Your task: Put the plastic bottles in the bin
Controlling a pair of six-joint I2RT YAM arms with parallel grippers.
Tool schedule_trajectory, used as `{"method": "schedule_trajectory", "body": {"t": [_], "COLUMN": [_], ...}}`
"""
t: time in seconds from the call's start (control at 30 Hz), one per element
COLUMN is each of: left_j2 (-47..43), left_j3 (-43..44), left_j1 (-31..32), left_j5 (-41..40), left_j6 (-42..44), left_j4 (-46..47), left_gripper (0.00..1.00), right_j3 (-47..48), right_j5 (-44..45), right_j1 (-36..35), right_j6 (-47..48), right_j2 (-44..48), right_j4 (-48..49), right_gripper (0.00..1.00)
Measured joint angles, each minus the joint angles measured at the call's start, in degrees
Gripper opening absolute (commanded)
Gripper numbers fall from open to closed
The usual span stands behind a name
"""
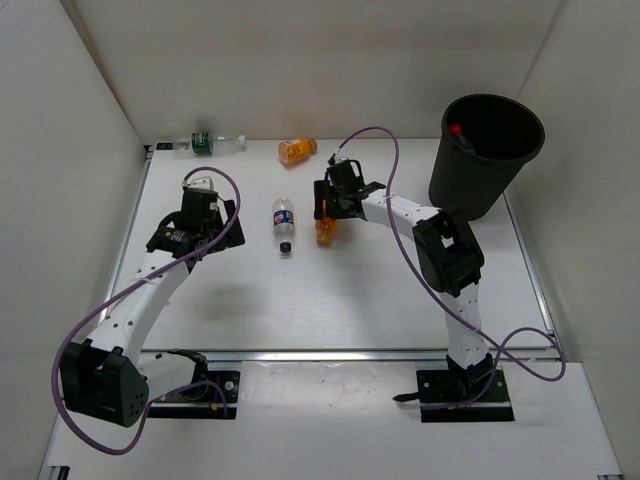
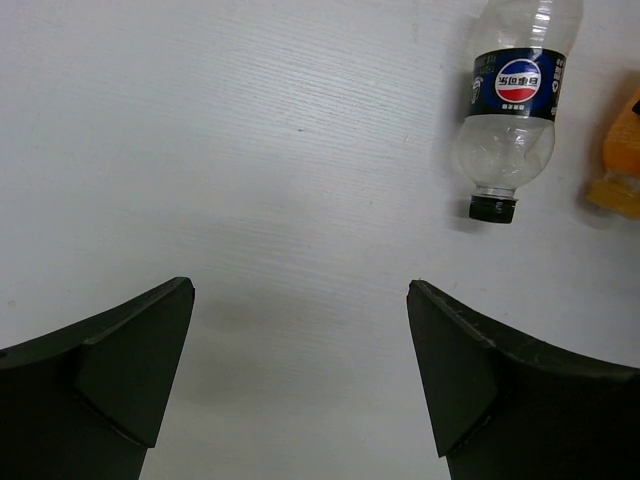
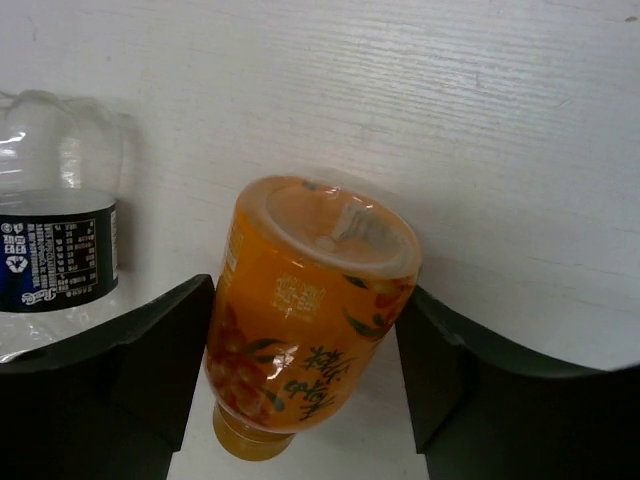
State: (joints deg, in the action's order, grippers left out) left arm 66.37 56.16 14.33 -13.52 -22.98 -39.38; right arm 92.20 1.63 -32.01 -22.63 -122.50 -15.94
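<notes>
My right gripper (image 1: 328, 205) (image 3: 305, 296) is shut on an orange bottle (image 1: 325, 231) (image 3: 300, 330), its base toward the camera and its neck pointing down. A clear bottle with a dark blue label (image 1: 284, 218) (image 2: 510, 100) (image 3: 55, 230) lies just left of it. A second orange bottle (image 1: 297, 150) lies at the back middle. A green-labelled clear bottle (image 1: 205, 143) lies at the back left. The black bin (image 1: 485, 150) stands at the back right, with a red cap (image 1: 456, 130) showing inside. My left gripper (image 1: 203, 200) (image 2: 300, 287) is open and empty over bare table.
White walls close in the table on the left, back and right. The bin sits just behind the right arm's elbow (image 1: 447, 250). Purple cables loop off both arms. The held orange bottle also shows at the right edge of the left wrist view (image 2: 620, 160).
</notes>
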Motion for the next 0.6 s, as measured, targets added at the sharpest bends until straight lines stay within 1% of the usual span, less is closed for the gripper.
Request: {"method": "schedule_trajectory", "body": {"t": [0.03, 0.07, 0.1, 0.13, 0.2, 0.27, 0.37, 0.5, 0.6], "left_j2": [0.00, 0.07, 0.13, 0.24, 0.61, 1.53, 5.09, 15.47, 23.74], "left_j3": [0.00, 0.00, 0.00, 0.00, 0.02, 0.09, 1.57, 9.09, 14.78], "left_j1": [0.00, 0.00, 0.00, -0.02, -0.02, 0.11, 0.90, 5.84, 8.94], "left_j5": [-0.02, -0.02, 0.00, 0.02, 0.04, 0.39, 0.90, -0.57, -0.39], "left_j6": [-0.04, -0.15, -0.22, -0.24, -0.31, -0.31, -0.37, 0.52, 1.20], "left_j4": [0.04, 0.15, 0.33, 0.52, 0.96, 1.70, 3.13, 5.18, 8.07], "left_gripper": [0.99, 0.98, 0.98, 0.99, 0.99, 0.98, 0.99, 0.99, 0.98], "right_j3": [0.22, 0.42, 0.61, 0.85, 1.33, 1.90, 4.52, 13.07, 18.95], "right_j5": [0.24, 0.52, 0.66, 0.72, 0.76, 0.70, 0.90, 4.13, 8.11], "right_j1": [-0.31, -0.46, -0.63, -0.79, -0.70, -0.04, 2.08, 6.80, 12.41], "right_j6": [-0.46, -0.70, -0.74, -0.83, -0.92, 0.33, 3.02, 8.22, 12.55], "right_j2": [-0.02, -0.02, 0.00, 0.00, 0.24, 1.29, 5.01, 12.61, 19.21], "right_j4": [-0.24, -0.42, -0.57, -0.70, -1.27, -2.40, -4.96, -7.37, -6.45], "right_gripper": [0.51, 0.43, 0.37, 0.33, 0.23, 0.20, 0.20, 0.18, 0.18]}}
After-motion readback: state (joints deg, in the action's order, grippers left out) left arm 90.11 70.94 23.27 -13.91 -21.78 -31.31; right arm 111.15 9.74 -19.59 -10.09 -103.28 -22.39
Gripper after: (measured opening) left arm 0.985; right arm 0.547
